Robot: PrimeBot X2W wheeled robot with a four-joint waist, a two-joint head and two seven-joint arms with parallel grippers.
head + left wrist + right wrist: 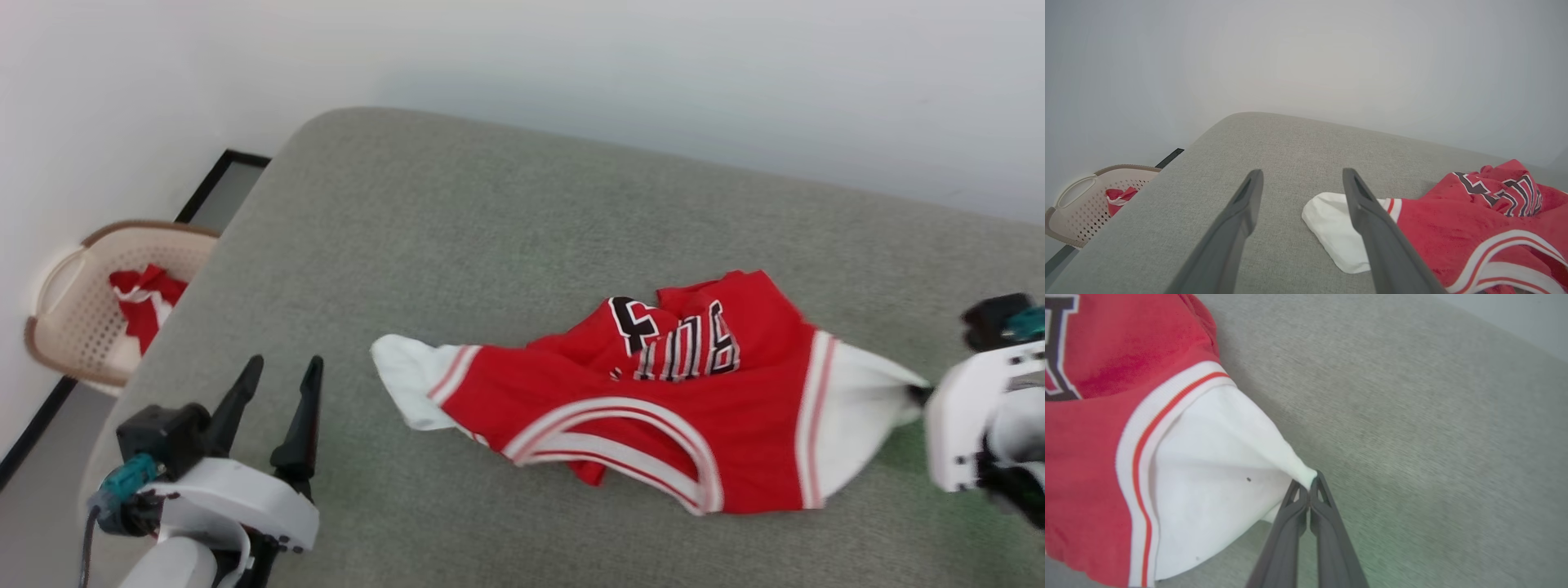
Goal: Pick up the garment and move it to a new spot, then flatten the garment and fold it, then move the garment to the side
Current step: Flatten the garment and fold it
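Note:
The garment (653, 408), a red jersey with white sleeves, striped trim and black lettering, lies crumpled on the grey cushioned surface (490, 212). My right gripper (1309, 485) is shut on the tip of its right white sleeve (1220, 457), and the cloth is drawn into a taut point. In the head view that gripper (921, 394) sits at the far right edge. My left gripper (277, 384) stands open at the lower left, short of the other white sleeve (1333, 228), with nothing between its fingers (1237, 228).
A beige perforated laundry basket (65, 318) holding more red and white cloth stands on the floor off the surface's left edge. A pale wall runs behind the surface. Bare grey surface stretches behind and left of the jersey.

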